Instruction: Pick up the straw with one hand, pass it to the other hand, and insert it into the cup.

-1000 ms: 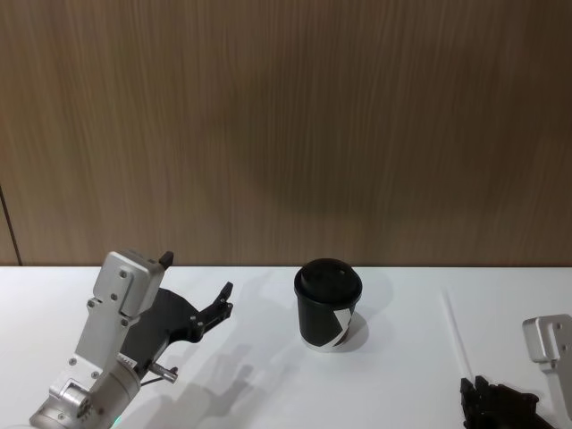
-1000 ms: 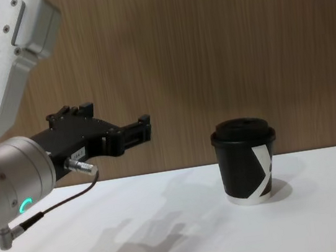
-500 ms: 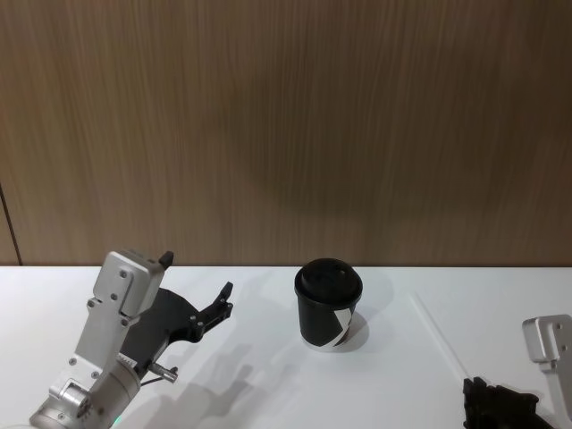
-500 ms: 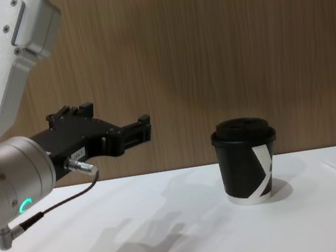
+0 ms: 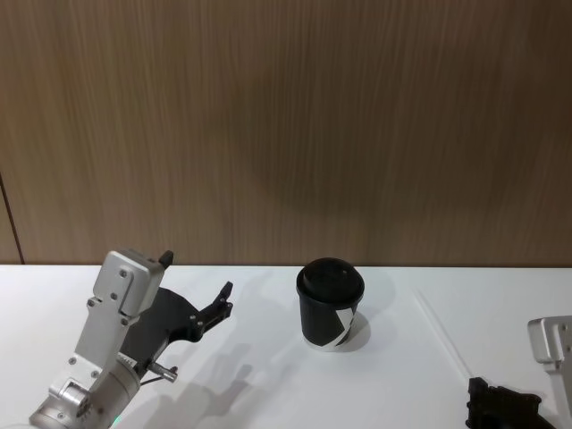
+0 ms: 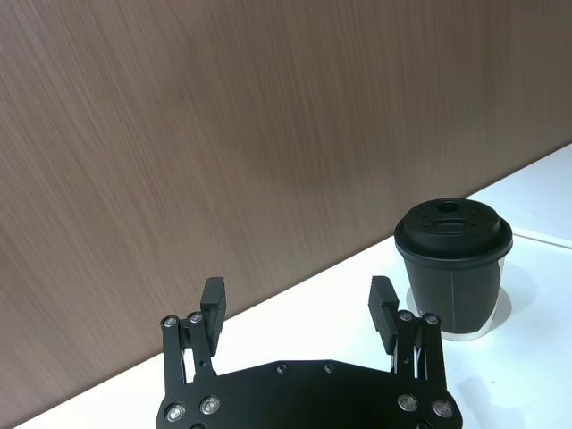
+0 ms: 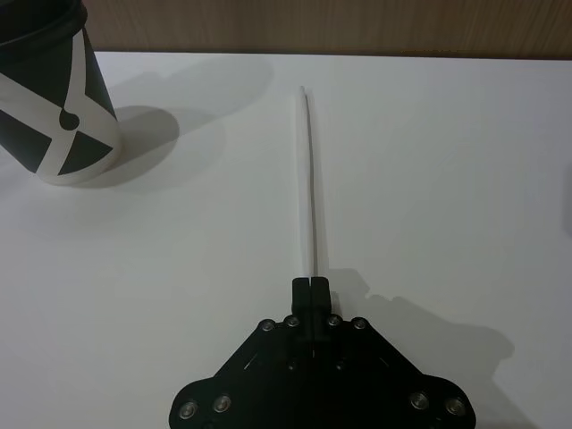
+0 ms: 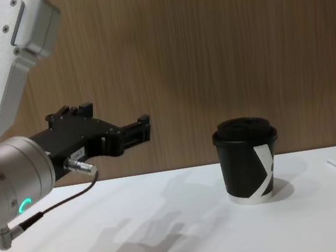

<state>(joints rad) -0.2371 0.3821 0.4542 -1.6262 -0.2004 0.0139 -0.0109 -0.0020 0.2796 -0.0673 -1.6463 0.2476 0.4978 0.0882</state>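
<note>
The straw (image 7: pixel 307 179) is a thin white tube pointing away from my right gripper (image 7: pixel 310 284), whose fingers are shut on its near end. In the head view the straw (image 5: pixel 442 332) slants low over the table to the right of the cup, with the right gripper (image 5: pixel 474 386) at the bottom right corner. The cup (image 5: pixel 330 304) stands upright mid-table, black with a domed lid and a white stripe (image 8: pixel 248 161). My left gripper (image 6: pixel 298 295) hovers open and empty above the table, left of the cup (image 6: pixel 454 264).
The white table (image 5: pixel 268 384) ends at a wood-panelled wall (image 5: pixel 286 134) close behind the cup. The left arm's silver wrist with its green ring (image 8: pixel 14 191) and dark cable takes up the near left side.
The straw's far end has swung left towards the cup, and it now shows at the right edge of the chest view. The right gripper has shifted slightly. The left arm has not moved.
</note>
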